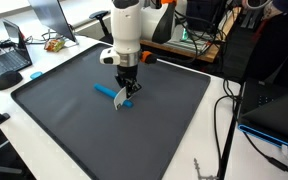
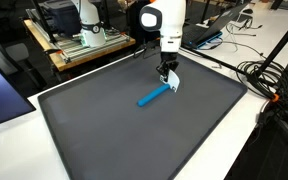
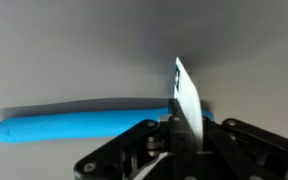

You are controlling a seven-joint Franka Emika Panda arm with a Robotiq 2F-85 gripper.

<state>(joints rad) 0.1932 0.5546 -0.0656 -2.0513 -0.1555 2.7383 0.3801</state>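
The gripper hangs low over the middle of a dark mat that covers most of the desk. It sits right at one end of a slim blue roll of dough. In the wrist view the fingers are drawn fully together. A thin white tip rises from between them, so they appear to pinch a white blade rather than the blue roll. The relation that matters is how the roll's length lies against the grip. Its long axis runs almost straight sideways across the wrist view. Nearly all of the blue roll stretches off to one side of the fingers, and only a short blue stub shows on the other side. The blade is therefore far off centre, at the extreme end, with the rest of the length clear of the fingers. In an exterior view the roll slants away from the gripper toward the open middle of the mat, with the white blade directly beneath the wrist. The far end looks to rest on or very near the mat. Whether the near end is lifted clear of the surface cannot be told from these angles. Nothing else lies on the mat near the roll, and the clutter on the desk stands well apart from it.
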